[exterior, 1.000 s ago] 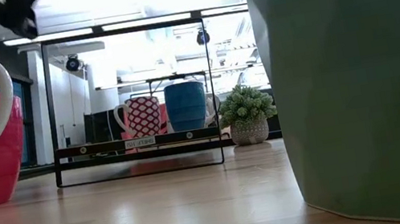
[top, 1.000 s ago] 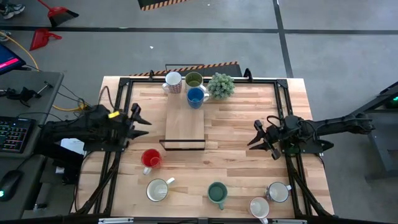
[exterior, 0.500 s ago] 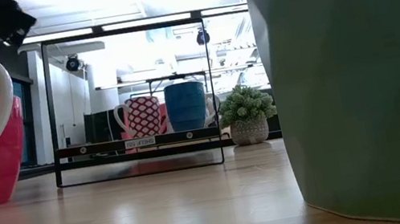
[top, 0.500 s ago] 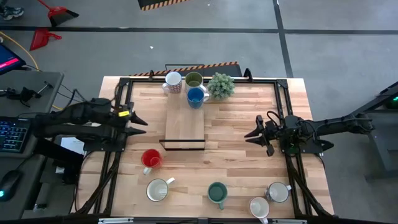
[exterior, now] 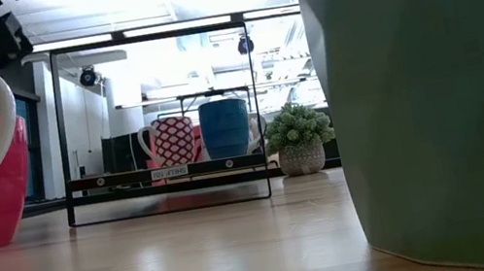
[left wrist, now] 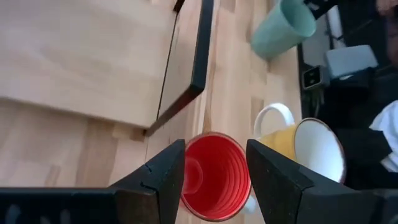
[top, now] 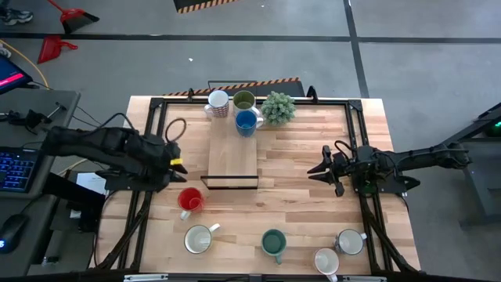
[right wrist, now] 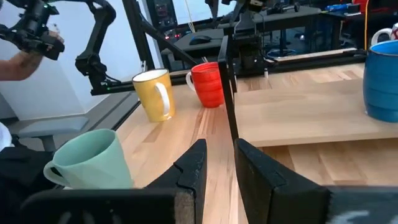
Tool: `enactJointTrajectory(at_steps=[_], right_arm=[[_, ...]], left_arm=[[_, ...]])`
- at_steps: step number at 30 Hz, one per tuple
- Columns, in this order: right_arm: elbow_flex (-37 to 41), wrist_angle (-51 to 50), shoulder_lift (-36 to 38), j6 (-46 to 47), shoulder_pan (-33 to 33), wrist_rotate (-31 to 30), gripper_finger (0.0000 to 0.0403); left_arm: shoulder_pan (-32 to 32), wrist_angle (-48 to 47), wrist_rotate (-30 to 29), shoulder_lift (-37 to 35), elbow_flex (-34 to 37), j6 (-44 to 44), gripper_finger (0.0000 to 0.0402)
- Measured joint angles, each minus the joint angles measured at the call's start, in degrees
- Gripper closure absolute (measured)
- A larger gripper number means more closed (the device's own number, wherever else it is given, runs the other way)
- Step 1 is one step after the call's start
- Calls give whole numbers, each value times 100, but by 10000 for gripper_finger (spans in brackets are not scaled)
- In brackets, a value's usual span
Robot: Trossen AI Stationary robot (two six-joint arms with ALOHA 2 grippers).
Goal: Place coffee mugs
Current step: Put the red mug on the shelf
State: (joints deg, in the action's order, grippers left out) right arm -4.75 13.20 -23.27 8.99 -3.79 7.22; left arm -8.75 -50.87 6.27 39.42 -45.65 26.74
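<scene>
The red mug [top: 190, 200] stands upright on the table near the riser's near-left corner. My left gripper [top: 177, 164] hangs open just above it, tipped down; in the left wrist view the fingers [left wrist: 163, 180] flank the red mug [left wrist: 212, 177] without touching. A patterned white mug [top: 218, 103], an olive mug [top: 244, 100] and a blue mug [top: 247, 122] stand on the wooden riser [top: 232, 153]. A cream mug [top: 198, 239], a teal mug [top: 273, 243] and two white mugs [top: 350, 241] [top: 326, 261] stand along the near edge. My right gripper [top: 317, 171] waits open at the table's right.
A small potted plant [top: 278, 107] stands at the far edge beside the riser. The riser's black frame edge [left wrist: 200, 56] runs close to the red mug. A black rail frames the table [top: 313, 207]. A person's hand [right wrist: 22, 59] shows beyond the table's near side.
My left gripper has swung from pointing level toward the riser into a downward tip and has moved toward the near edge, ending above the red mug. Its arm still reaches in from the left edge. No mug has moved.
</scene>
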Motion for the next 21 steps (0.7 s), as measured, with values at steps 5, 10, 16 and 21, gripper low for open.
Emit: enactJointTrajectory(at_steps=[5, 10, 16, 21], right_arm=[[0, -53, -2, 0, 0, 0, 336], [0, -54, -2, -12, 0, -2, 336], [0, -62, -2, -22, 0, -2, 336], [0, -62, -2, -22, 0, -2, 336]], left_arm=[[-626, 0, -489, 312, 0, 652, 243], [-1214, -31, -958, 662, 0, 1344, 243], [-1772, -140, -1374, 979, 0, 2060, 243], [-2062, -202, -1814, 1213, 0, 2651, 243]])
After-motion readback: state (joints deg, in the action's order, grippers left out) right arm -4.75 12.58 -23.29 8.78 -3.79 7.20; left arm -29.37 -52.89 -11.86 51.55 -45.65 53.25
